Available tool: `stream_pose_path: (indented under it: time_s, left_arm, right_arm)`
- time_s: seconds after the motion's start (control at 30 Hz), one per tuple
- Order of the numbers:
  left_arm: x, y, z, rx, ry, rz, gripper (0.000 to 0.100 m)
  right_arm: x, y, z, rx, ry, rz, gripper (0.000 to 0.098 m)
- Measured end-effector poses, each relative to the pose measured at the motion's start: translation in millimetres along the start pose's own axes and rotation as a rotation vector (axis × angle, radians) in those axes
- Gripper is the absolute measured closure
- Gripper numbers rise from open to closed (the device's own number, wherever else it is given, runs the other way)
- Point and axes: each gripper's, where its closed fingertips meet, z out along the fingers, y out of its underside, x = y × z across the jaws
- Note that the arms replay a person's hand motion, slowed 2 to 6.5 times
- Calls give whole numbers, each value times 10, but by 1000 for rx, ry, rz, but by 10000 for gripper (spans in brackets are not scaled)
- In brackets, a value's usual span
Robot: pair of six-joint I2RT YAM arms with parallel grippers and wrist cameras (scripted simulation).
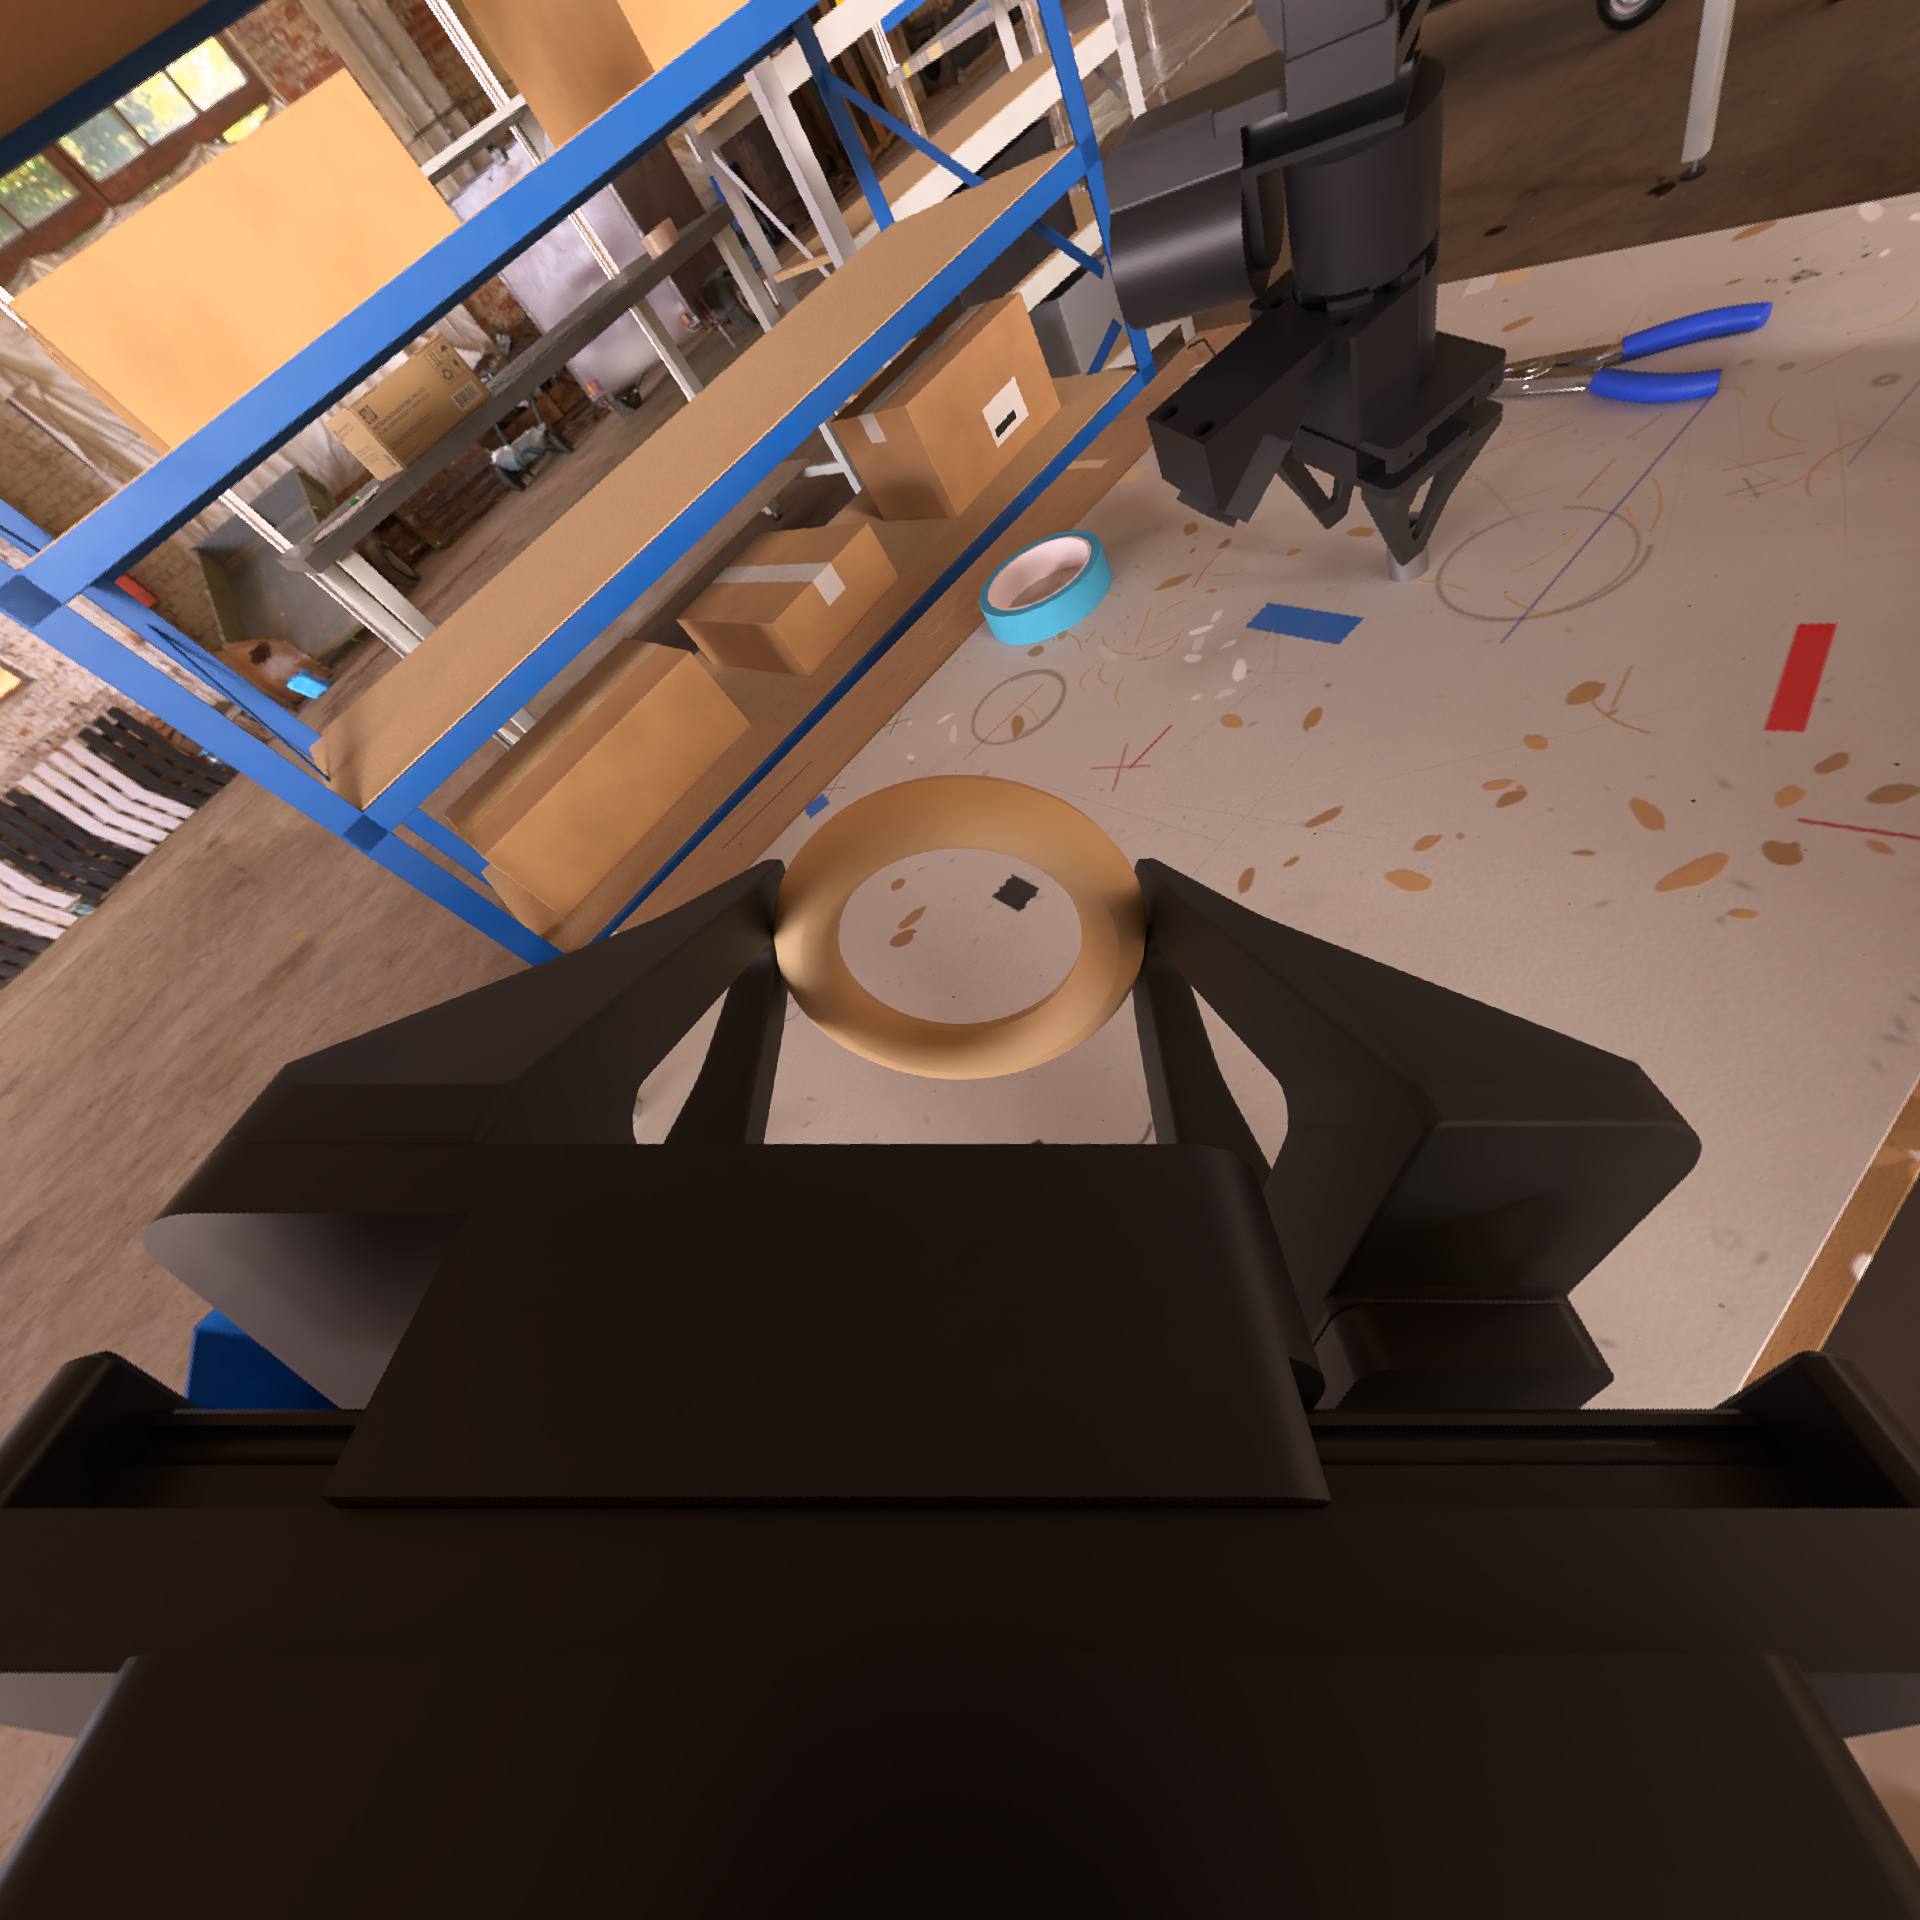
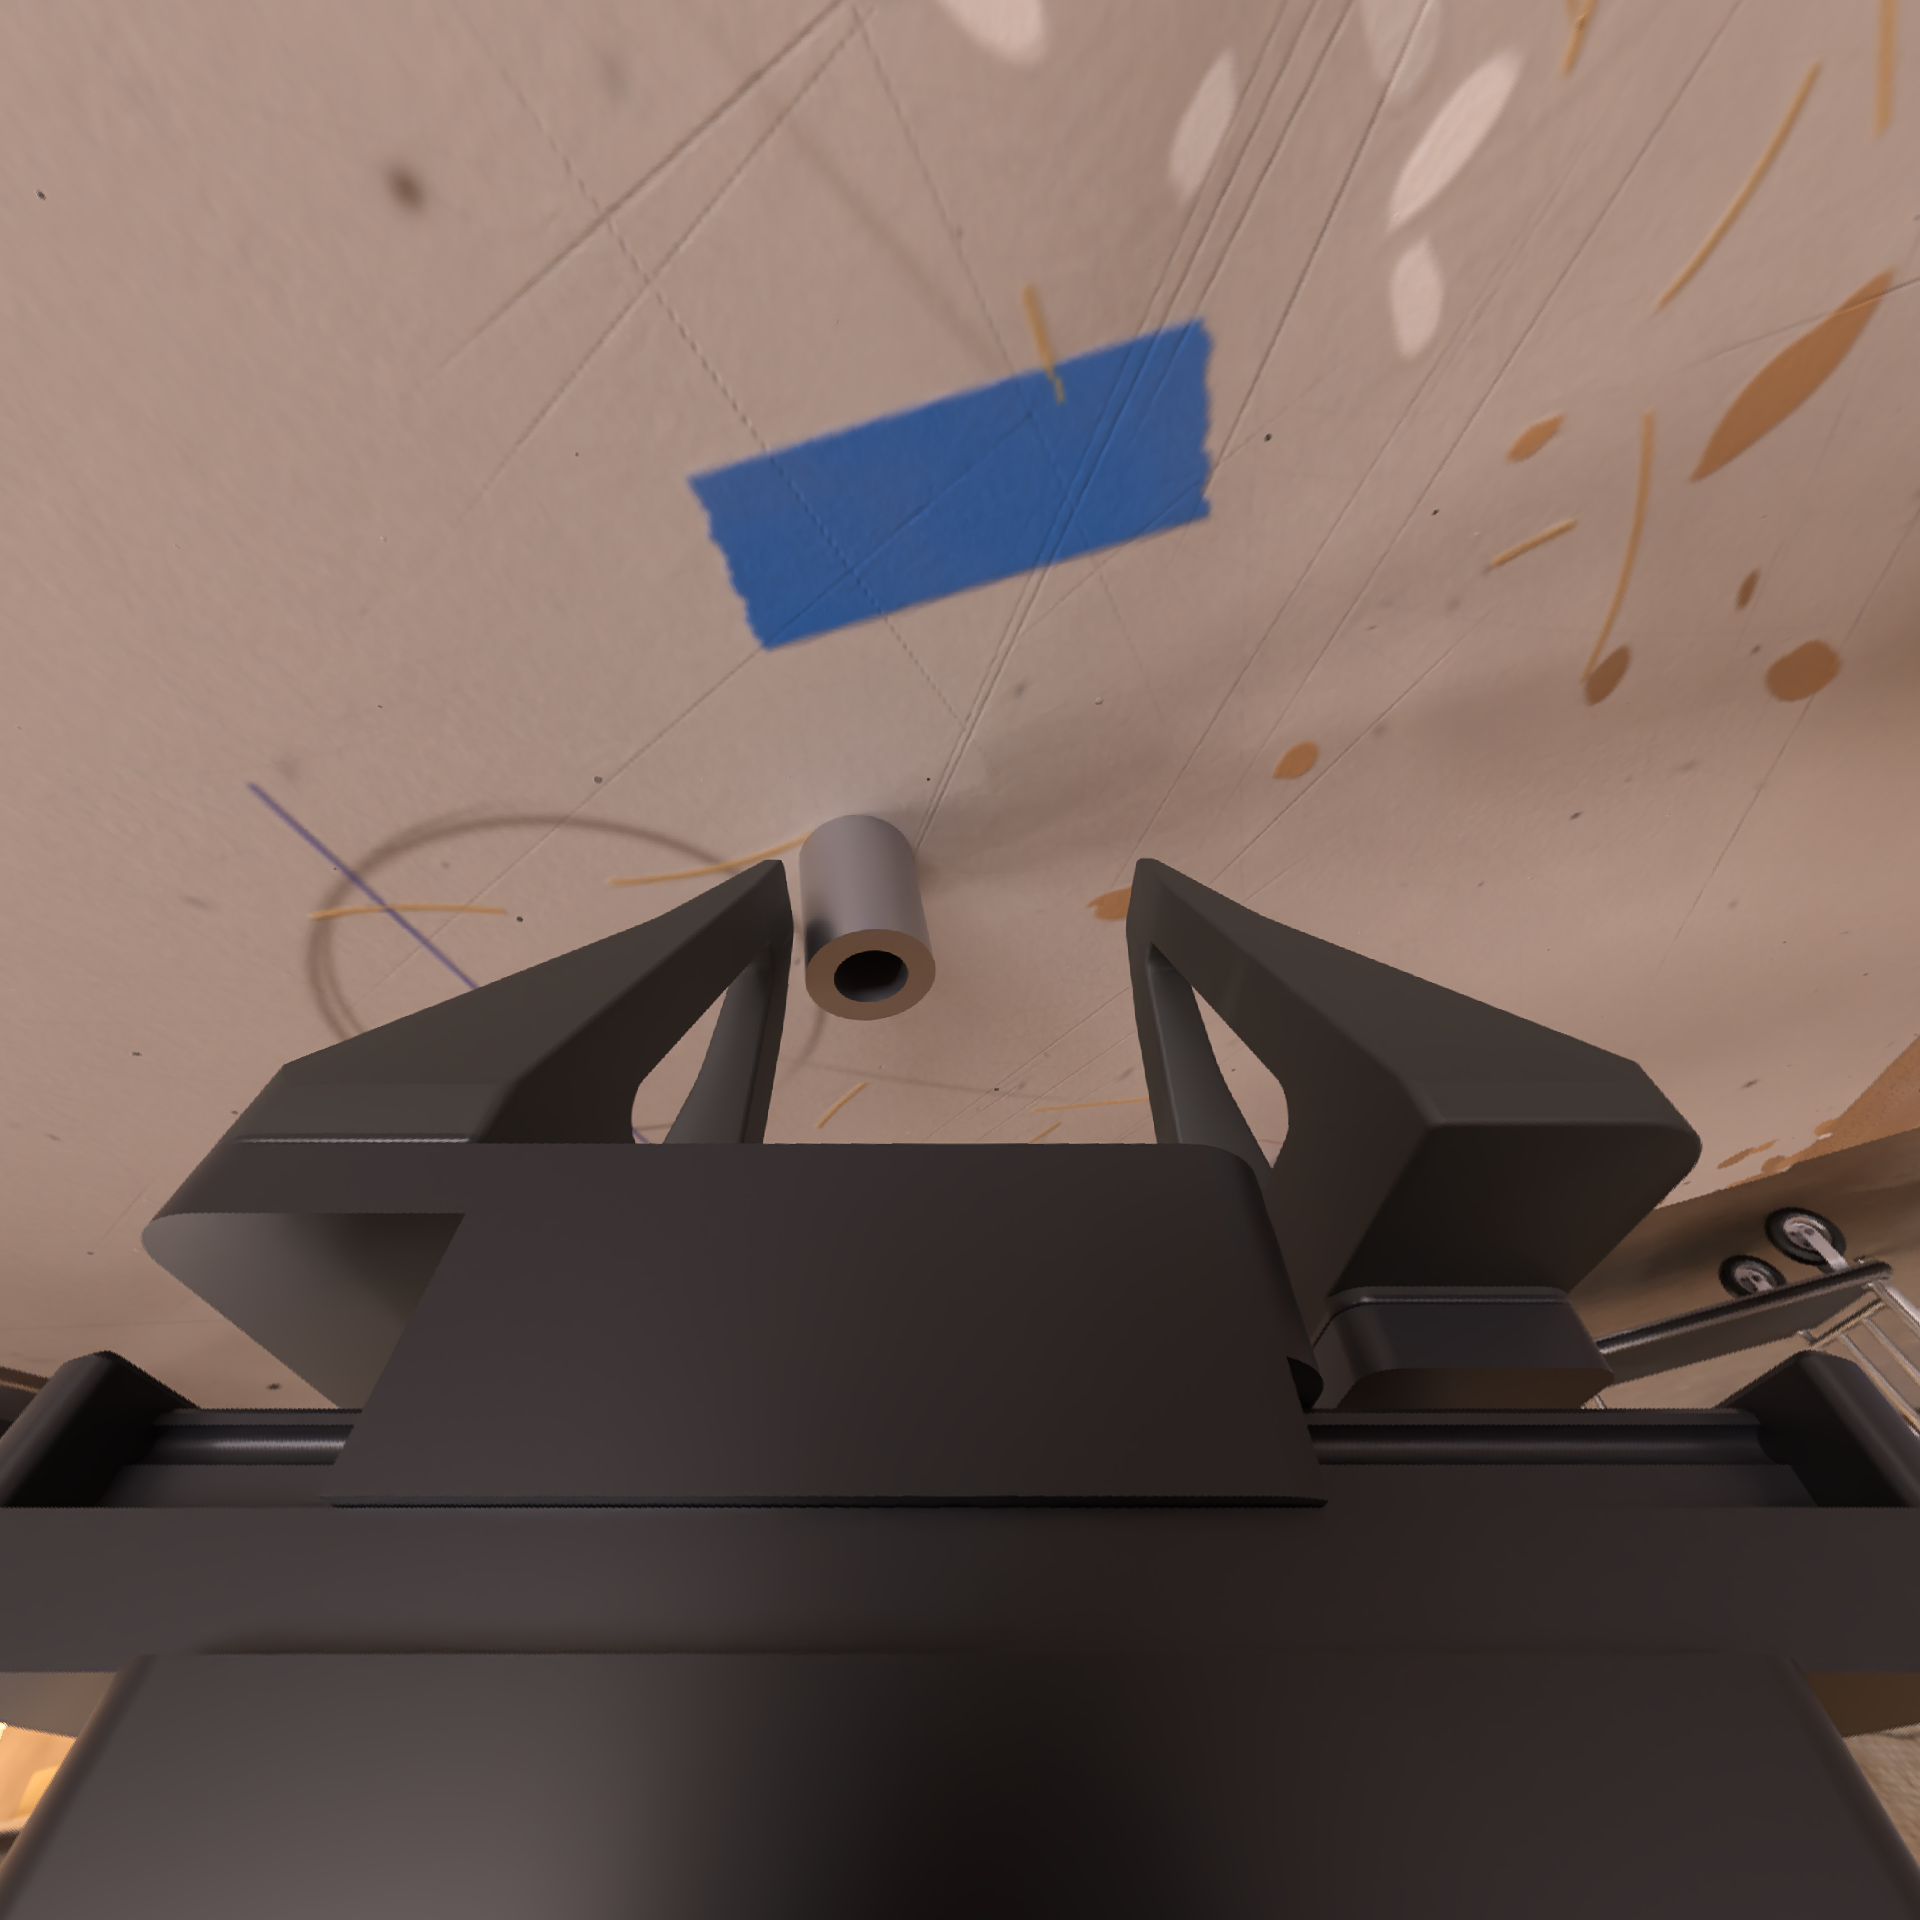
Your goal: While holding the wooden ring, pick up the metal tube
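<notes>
The left gripper [image 1: 958,914] clamps the wooden ring [image 1: 958,1023] by its outer rim, above the table [image 1: 1455,1039]. At one o'clock in that view, the right gripper [image 2: 956,904] stands spread wide around the upright metal tube [image 2: 868,925], which sits close beside its left finger. Blue-handled pliers [image 1: 1652,358] lie beyond.

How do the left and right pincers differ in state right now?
The left pincer is shut on the wooden ring, carried clear of the table; the right pincer is open, holding nothing. The ring touches both left fingers; the metal tube stands off-centre by one right finger. Both are dark two-finger pincers.
</notes>
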Motion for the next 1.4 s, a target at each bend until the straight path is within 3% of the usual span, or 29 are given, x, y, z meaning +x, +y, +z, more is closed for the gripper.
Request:
stream_pose_path:
  time_s: [0.17, 0.37, 0.77, 1.4]
  left_arm:
    - [15, 3, 17, -3, 3, 3, 453]
    - [35, 6, 33, -7, 7, 7, 453]
    - [52, 6, 46, -10, 9, 10, 453]
    - [12, -9, 5, -2, -4, 9, 453]
  right_arm:
    - [-43, 52, 50, -60, -10, -29, 495]
    - [-102, 101, 88, -112, -45, -48, 655]
    - [-155, 120, 82, -128, -81, -49, 771]
    - [-171, 125, 58, -122, -84, -1, 770]
